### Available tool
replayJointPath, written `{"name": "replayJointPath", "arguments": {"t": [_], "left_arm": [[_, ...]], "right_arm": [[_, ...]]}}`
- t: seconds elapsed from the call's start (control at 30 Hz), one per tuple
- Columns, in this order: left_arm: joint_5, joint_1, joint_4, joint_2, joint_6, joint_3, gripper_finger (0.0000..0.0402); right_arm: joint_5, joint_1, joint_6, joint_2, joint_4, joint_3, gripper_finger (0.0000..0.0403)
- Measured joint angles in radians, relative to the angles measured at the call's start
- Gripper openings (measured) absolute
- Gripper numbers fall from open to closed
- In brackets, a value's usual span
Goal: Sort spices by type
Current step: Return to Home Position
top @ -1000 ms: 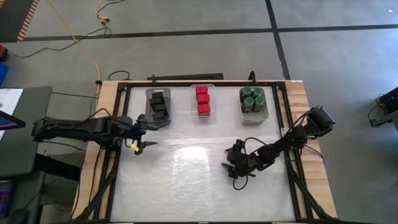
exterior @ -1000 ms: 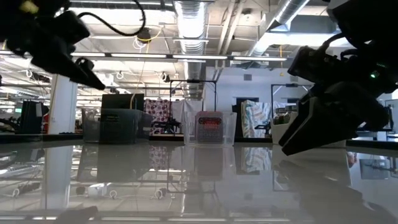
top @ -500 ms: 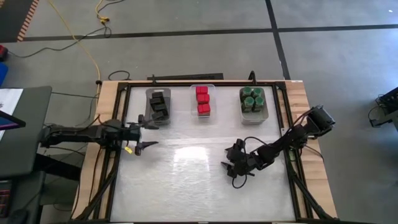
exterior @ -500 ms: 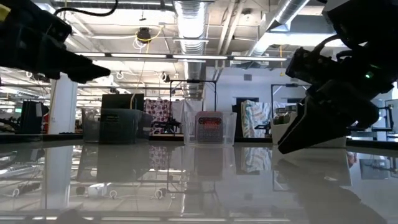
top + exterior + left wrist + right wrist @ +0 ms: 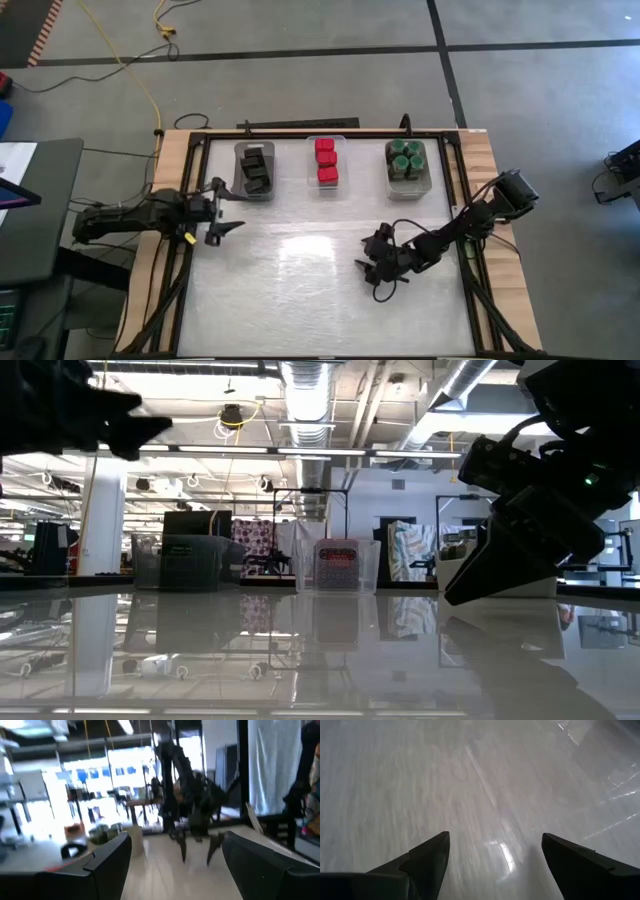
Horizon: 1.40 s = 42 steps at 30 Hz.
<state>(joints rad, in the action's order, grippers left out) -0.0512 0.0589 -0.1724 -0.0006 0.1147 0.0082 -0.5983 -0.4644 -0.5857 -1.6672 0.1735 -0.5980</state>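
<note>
Three bins in a row along the counter's (image 5: 300,295) far edge: rectangular boxes (image 5: 256,170) in the left bin (image 5: 241,188), boxy cans (image 5: 326,161) in the middle bin (image 5: 313,168), round jars (image 5: 406,159) in the right bin (image 5: 408,191).

You see your right gripper (image 5: 495,836), fingers spread wide, aimed down at the glossy white table (image 5: 410,775) (glare streaks across it).

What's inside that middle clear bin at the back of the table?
Red spice boxes lie in a row in the middle bin; nothing else shows. From above, anything beneath them is covered.
</note>
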Motion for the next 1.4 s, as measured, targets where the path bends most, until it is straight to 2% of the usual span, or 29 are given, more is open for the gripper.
{"name": "replayJointPath", "arguments": {"t": [0.67, 0.77, 0.9, 1.07, 1.2, 1.4], "left_arm": [[0.018, 0.000, 0.133, 0.008, -0.050, -0.001, 0.0296], [0.019, 0.000, 0.134, 0.009, -0.056, -0.001, 0.0296], [0.019, 0.000, 0.135, 0.009, -0.059, -0.001, 0.0296], [0.019, 0.000, 0.135, 0.009, -0.059, -0.001, 0.0296], [0.021, 0.000, 0.136, 0.009, -0.059, -0.001, 0.0296], [0.021, 0.000, 0.136, 0.009, -0.059, -0.001, 0.0296]], "right_arm": [[0.026, -0.004, -0.006, 0.000, 0.016, 0.005, 0.0345], [0.026, -0.008, -0.051, 0.020, 0.041, 0.066, 0.0345], [0.030, -0.003, -0.042, 0.087, 0.208, 0.213, 0.0345], [0.184, 0.115, 0.129, 0.253, 0.437, 0.359, 0.0345], [0.368, 0.275, 0.238, 0.394, 0.448, 0.412, 0.0345], [0.445, 0.414, 0.339, 0.591, 0.459, 0.483, 0.0345]]}}
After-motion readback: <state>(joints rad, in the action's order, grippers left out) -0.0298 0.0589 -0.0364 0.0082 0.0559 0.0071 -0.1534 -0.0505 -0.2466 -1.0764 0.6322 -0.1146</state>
